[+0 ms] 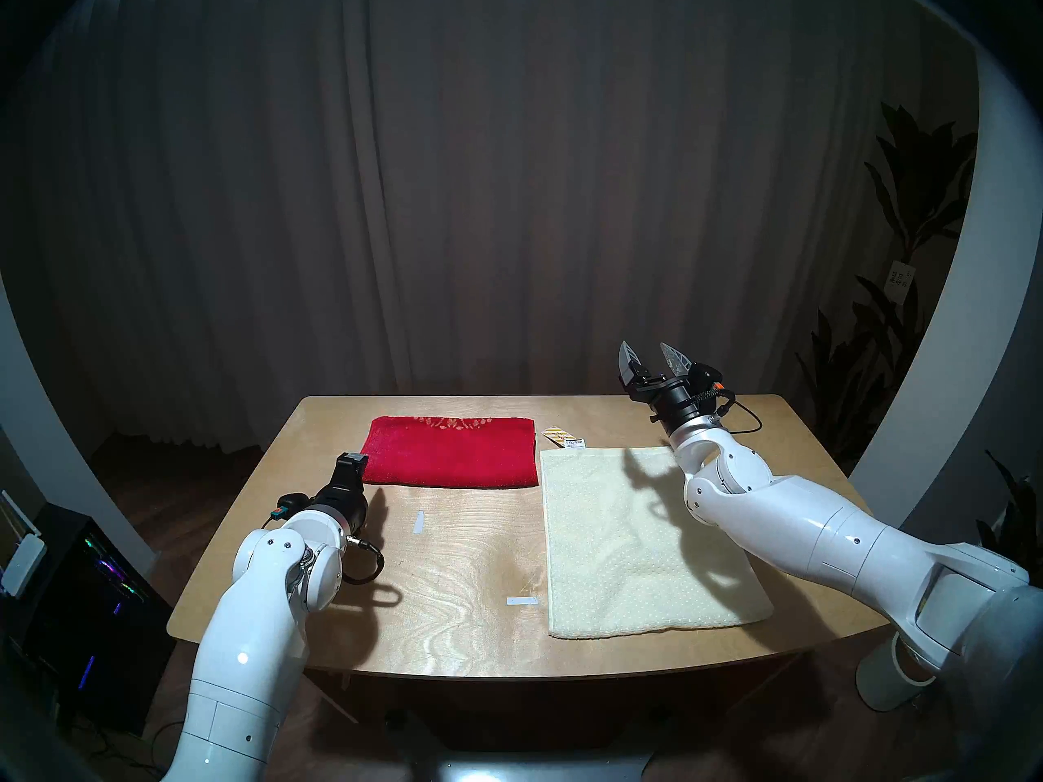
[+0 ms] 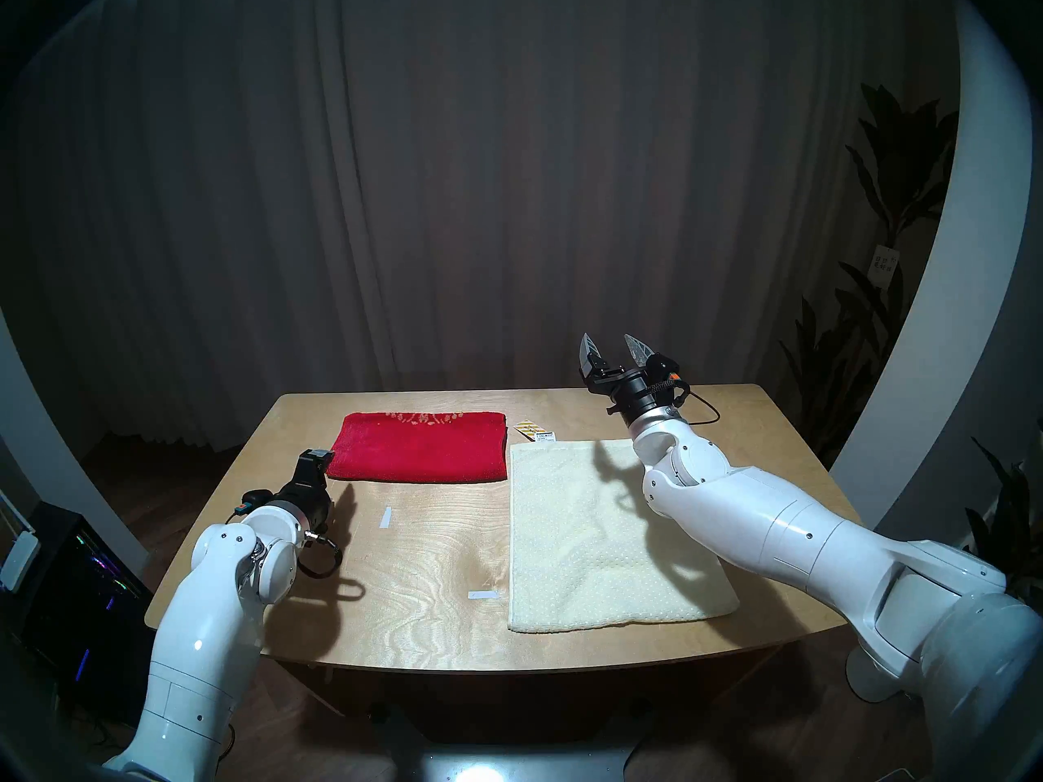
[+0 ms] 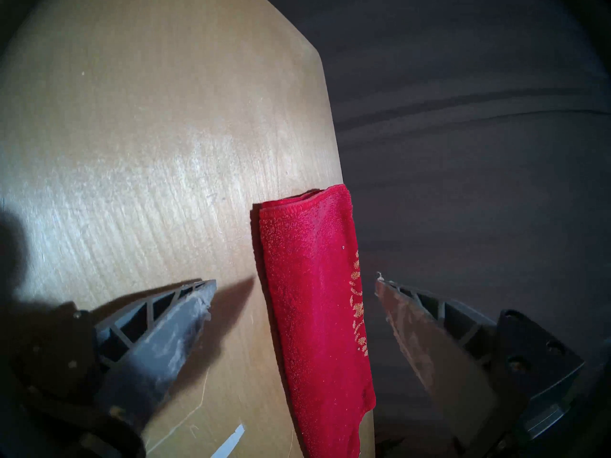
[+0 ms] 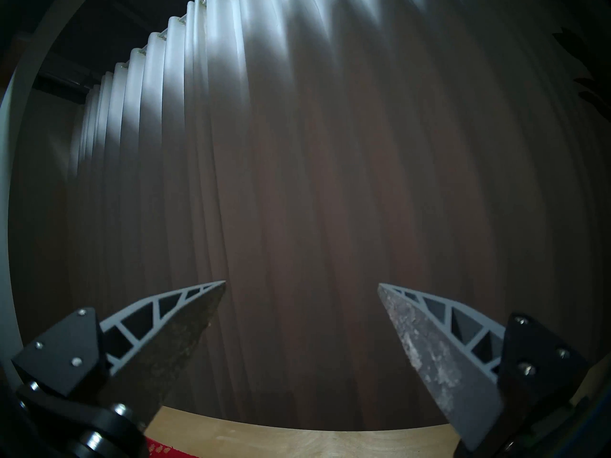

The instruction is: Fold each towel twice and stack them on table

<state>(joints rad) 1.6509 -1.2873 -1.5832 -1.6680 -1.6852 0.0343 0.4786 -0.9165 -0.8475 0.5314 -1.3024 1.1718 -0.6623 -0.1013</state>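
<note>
Red terry towel (image 1: 448, 452) lies folded far-left on the plywood table (image 1: 440, 606) beside the flat cream towel (image 1: 632, 544), ready for the released left end effector (image 3: 295, 287), while the right end effector (image 1: 649, 355) hangs spread and empty.

Folded red towel (image 1: 448, 452) beside cream towel (image 1: 638, 544) on table (image 1: 440, 611).

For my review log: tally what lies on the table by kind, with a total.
Red towel: 1
Cream dotted towel: 1
Striped paper tag: 1
White tape marks: 2
Total on the table: 5
</note>
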